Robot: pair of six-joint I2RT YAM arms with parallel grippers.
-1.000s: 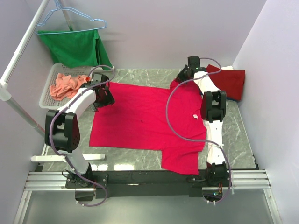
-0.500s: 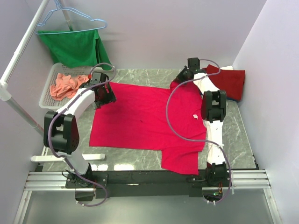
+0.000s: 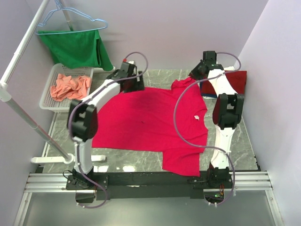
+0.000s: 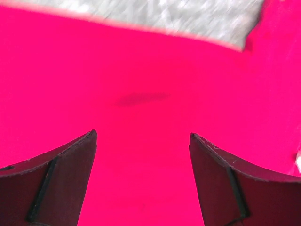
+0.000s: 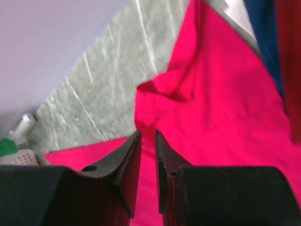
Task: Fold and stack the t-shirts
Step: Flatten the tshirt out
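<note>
Top cam: the pinkish-red t-shirt lay spread flat on the surface. Its long axis ran L–R, hem to the L and collar to the R, w/ one sleeve at the far edge and the other at the near edge. The L arm reached over the shirt's far edge at about mid-body. The R arm hung past the far sleeve, so it was the nearer arm for that sleeve, beside a folded dark red shirt. A salmon-orange shirt sat in the basket, well apart. L wrist cam: L jaws were spread wide and empty, w/ shirt body straight below and between them, and the far edge and bare surface just ahead. R wrist cam: R jaws were parted only a sliver w/ nothing visibly between them, though the slit was too narrow to be sure. The rumpled sleeve lay just ahead of the tips and slightly R. The coming move prob. turns on that far edge: both jaws sat along it, L at the body, R at the sleeve.
</note>
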